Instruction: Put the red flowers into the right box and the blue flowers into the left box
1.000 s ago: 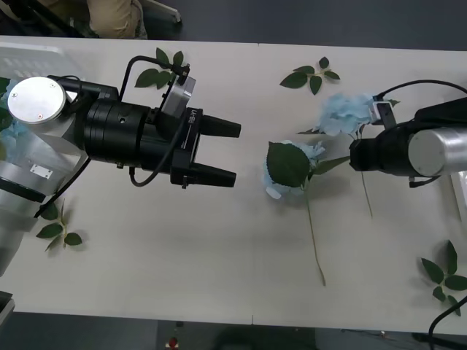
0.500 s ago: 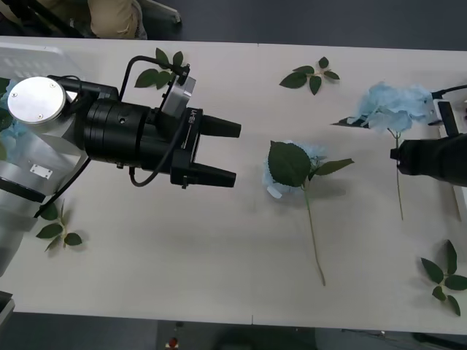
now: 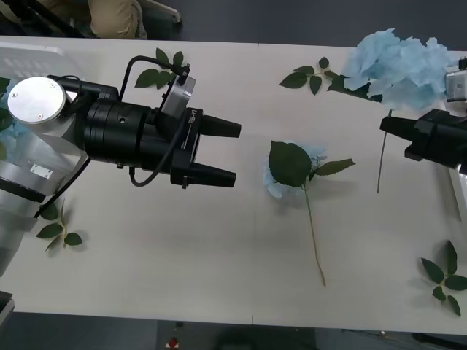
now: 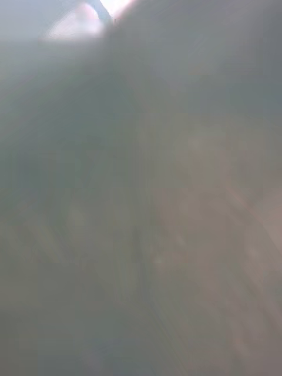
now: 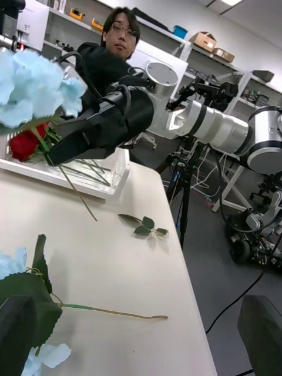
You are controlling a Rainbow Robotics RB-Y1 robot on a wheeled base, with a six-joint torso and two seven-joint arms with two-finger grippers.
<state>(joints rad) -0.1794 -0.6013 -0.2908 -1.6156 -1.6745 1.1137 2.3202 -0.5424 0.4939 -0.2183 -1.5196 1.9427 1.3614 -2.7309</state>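
Observation:
My right gripper [image 3: 398, 135] is shut on the thin stem of a pale blue flower [image 3: 398, 67] and holds it above the table's far right. The head is up and the stem hangs down. The left wrist view shows that gripper [image 5: 59, 147] with its blue flower [image 5: 32, 88] in front of the right box [image 5: 100, 176], where red flowers [image 5: 23, 145] lie. Another blue flower [image 3: 292, 168] lies mid-table under a large leaf. My left gripper [image 3: 237, 153] hovers open left of it, holding nothing. The left box [image 3: 29, 52] is at the far left.
Loose green leaf sprigs lie at the far middle [image 3: 312, 75], behind my left arm [image 3: 162, 69], at the near left [image 3: 58, 230] and near right [image 3: 445, 281]. A white edge of the right box [image 3: 458, 191] runs along the table's right side.
My right gripper has lifted the blue flower off the table and carried it up and to the right. The left arm and the mid-table flower have not moved.

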